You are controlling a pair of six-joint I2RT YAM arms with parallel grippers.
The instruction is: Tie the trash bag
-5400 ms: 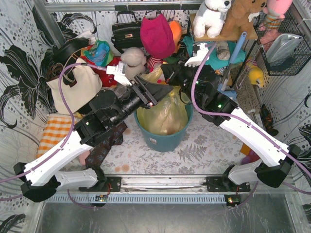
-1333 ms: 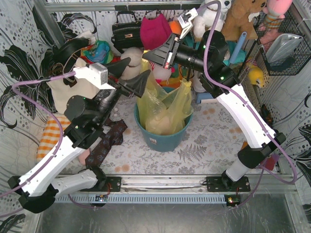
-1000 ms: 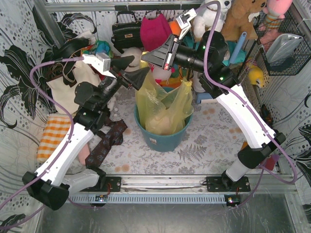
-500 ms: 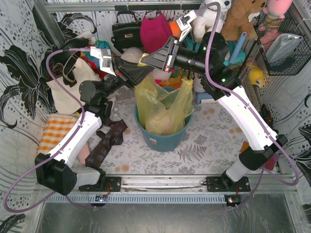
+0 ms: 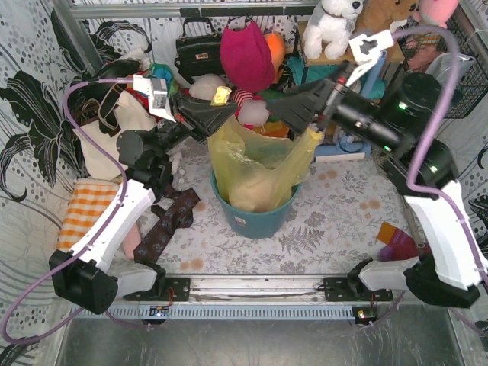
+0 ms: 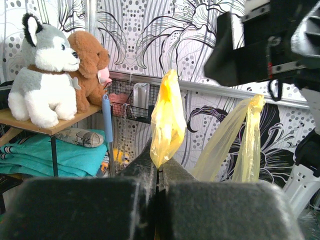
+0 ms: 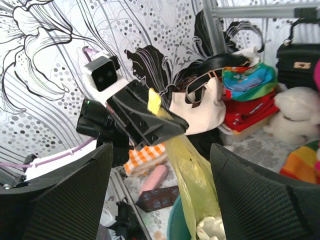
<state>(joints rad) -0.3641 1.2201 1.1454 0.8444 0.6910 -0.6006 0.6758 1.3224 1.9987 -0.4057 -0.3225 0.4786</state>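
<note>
The yellow-green trash bag [image 5: 255, 164] stands in the teal bucket [image 5: 255, 219] at mid-table. My left gripper [image 5: 219, 108] is shut on the bag's left top corner and holds it raised. In the left wrist view a yellow flap [image 6: 167, 120] rises out of the closed left gripper [image 6: 159, 170], and a second flap [image 6: 240, 142] hangs free behind it. My right gripper [image 5: 296, 110] stands open, just above the bag's right corner [image 5: 313, 139] and apart from it. In the right wrist view the bag shows between the right gripper's [image 7: 160, 200] wide fingers [image 7: 55, 200] and stretches below.
A cream tote [image 5: 114, 141] and orange checked cloth [image 5: 84, 210] lie at the left. A dark patterned strip [image 5: 164, 229] lies beside the bucket. Behind are a black handbag [image 5: 200, 49], a magenta hat [image 5: 248, 53] and a shelf with plush toys [image 5: 335, 23].
My left gripper has closed on the bag's left corner. My right gripper has opened, let go of the bag and swung back to the right.
</note>
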